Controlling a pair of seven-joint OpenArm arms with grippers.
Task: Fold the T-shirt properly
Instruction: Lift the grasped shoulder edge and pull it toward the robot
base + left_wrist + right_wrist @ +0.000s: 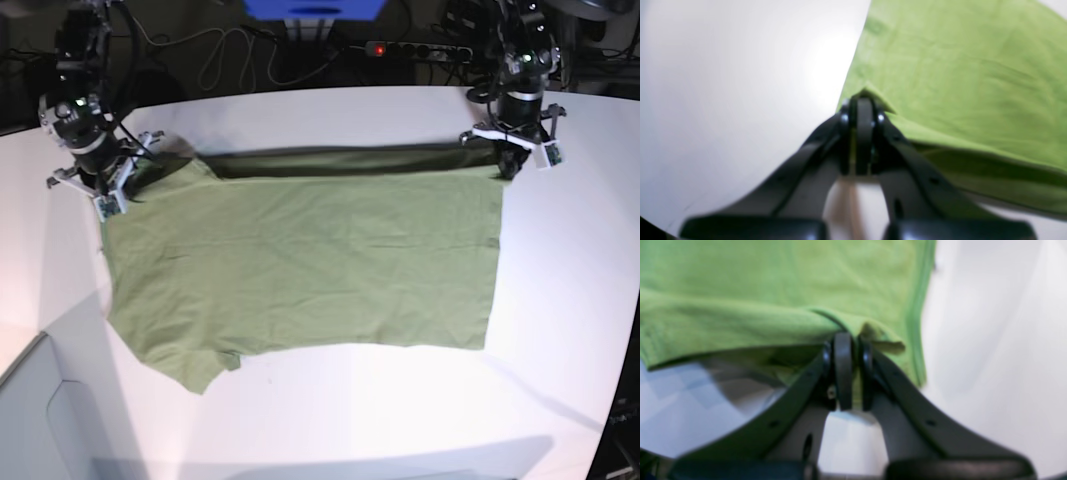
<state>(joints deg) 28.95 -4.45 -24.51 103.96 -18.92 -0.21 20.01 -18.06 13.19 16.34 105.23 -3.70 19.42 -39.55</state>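
The green T-shirt (310, 260) lies spread on the white table (400, 420), one sleeve pointing to the front left. Its far edge is lifted off the table and more of its cloth hangs behind in a dark, shaded band. At the far right corner my left gripper (505, 165) is shut on the cloth. The left wrist view shows that gripper (862, 100) pinching a peak of the T-shirt (957, 73). My right gripper (125, 185) is shut on the far left corner. Seen from the right wrist, the right gripper (848, 336) clamps a bunched fold of the T-shirt (773, 290).
Behind the table lie cables, a power strip (400, 50) with a red light and a blue object (315, 8). The table's rounded edge (30, 350) runs along the front left, with a grey surface below it.
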